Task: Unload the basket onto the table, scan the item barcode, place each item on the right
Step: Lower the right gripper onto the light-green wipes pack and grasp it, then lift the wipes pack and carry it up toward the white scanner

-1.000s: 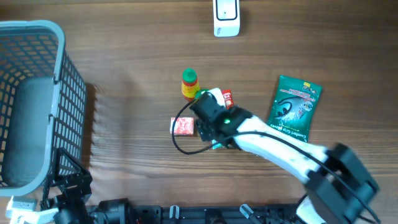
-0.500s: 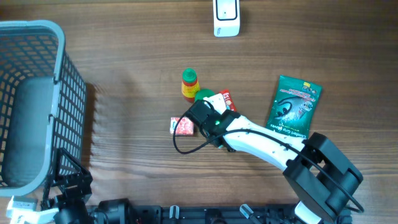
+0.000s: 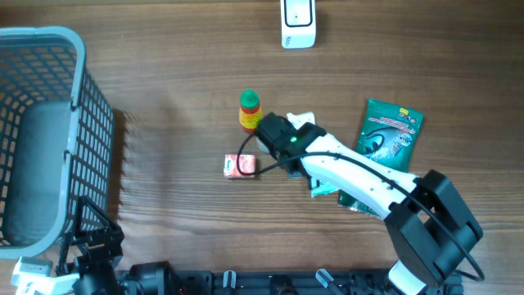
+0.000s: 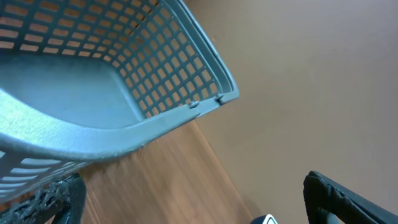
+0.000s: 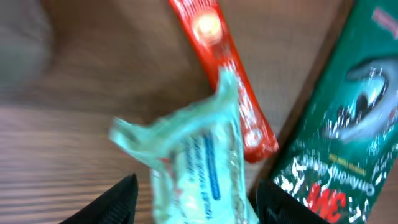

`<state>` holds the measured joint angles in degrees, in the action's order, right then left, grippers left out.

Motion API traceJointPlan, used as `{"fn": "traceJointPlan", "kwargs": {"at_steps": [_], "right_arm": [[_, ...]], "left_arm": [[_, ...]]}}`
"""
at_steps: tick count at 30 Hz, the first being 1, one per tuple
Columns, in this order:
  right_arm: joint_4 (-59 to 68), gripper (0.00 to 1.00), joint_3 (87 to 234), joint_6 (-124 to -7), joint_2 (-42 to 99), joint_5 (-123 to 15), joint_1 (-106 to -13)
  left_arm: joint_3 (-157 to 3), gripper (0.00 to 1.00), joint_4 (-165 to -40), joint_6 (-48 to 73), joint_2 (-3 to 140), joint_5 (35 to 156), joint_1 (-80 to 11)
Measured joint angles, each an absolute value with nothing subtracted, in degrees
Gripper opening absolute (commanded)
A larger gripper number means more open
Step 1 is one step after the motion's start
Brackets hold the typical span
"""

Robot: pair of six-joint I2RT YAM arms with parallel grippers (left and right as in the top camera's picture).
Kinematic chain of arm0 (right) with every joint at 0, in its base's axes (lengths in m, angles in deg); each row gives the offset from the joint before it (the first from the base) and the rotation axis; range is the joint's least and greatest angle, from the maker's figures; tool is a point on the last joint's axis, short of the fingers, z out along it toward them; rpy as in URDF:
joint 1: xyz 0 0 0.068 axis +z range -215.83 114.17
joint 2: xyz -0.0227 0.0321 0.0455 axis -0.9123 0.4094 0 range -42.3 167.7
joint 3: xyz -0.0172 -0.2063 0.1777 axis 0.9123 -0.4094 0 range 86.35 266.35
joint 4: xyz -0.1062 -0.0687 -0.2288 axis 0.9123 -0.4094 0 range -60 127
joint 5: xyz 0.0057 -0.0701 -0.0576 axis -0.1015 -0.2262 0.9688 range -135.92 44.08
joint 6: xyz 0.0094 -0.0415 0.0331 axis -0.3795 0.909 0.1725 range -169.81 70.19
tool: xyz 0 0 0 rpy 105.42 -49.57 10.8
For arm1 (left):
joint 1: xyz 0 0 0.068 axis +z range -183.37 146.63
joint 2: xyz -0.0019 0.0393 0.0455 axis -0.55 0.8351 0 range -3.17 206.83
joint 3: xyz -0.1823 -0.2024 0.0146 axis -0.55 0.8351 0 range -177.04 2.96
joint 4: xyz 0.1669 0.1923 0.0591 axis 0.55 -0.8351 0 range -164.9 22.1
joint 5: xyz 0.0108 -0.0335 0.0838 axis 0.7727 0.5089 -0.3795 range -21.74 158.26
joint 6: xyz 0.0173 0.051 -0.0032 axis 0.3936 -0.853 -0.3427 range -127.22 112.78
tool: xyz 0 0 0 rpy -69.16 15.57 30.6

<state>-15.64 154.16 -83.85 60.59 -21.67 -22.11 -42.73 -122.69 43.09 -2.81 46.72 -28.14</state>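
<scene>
step in hand, as we read it: picking up the item to be scanned.

the right gripper (image 5: 198, 186) sits over the middle of the table (image 3: 164, 90), just right of the small bottle (image 3: 249, 111). in the wrist view a pale packet (image 5: 199, 146) fills the gap between the two fingers (image 5: 115, 202). the jaws are still closing around its lower end. we judge it not yet gripped or raised off the wood, though the view is blurred. one corner of it pokes out beside the gripper in the overhead view.

below it on the table lie a red stick packet (image 5: 227, 81) and, just beside that, a green packet (image 5: 348, 124). a small red box (image 3: 241, 166) lies left of the arm, apart from the rest.

the left gripper (image 4: 189, 190) is parked by the basket (image 4: 155, 124), jaws wide apart, holding nothing.

the scanner (image 3: 297, 24) stands at the far edge, well apart from the packet. we see no barcode; the print on the packet is too blurred to read.

next move, in our judgement: grip the packet, carry it to the scanner and turn its printed face toward the window. the pinch must be firm, since the wrapper looks thin and floppy.
</scene>
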Motion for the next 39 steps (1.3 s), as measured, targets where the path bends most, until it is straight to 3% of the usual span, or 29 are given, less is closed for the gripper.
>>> {"fn": "traceJointPlan", "kwargs": {"at_steps": [14,17,22,32,33,34,36,39], "right_arm": [[-8.8,0.61,146.5,-83.1,60.6,-21.7,-21.7],[-8.8,0.56,145.9,-83.2,60.6,-21.7,-21.7],[-8.8,0.40,145.6,-83.7,60.6,-21.5,-21.8],[-10.5,0.45,147.2,-86.5,65.1,-21.0,-21.4],[-11.1,0.41,147.9,-86.7,65.9,-20.8,-21.2],[-11.6,0.26,148.4,-86.7,66.4,-20.8,-21.2],[-12.2,0.09,149.2,-86.4,67.2,-21.0,-21.2],[-12.7,0.04,149.9,-86.1,67.7,-21.2,-21.1]], "left_arm": [[-40.6,1.00,-115.5,43.2,-2.8,47.2,-28.1],[-38.1,1.00,-111.5,42.6,-2.8,49.3,-28.1],[-33.5,1.00,-106.2,42.6,-2.8,51.7,-28.1],[-28.3,1.00,-106.2,42.6,-2.8,52.3,-28.1],[-28.0,1.00,-106.2,42.6,-2.8,52.3,-28.1],[-27.9,1.00,-106.1,42.6,-2.8,52.3,-28.1],[-27.8,1.00,-106.0,42.6,-2.8,52.3,-28.1],[-27.8,1.00,-105.9,42.6,-2.8,52.3,-28.1]]}}
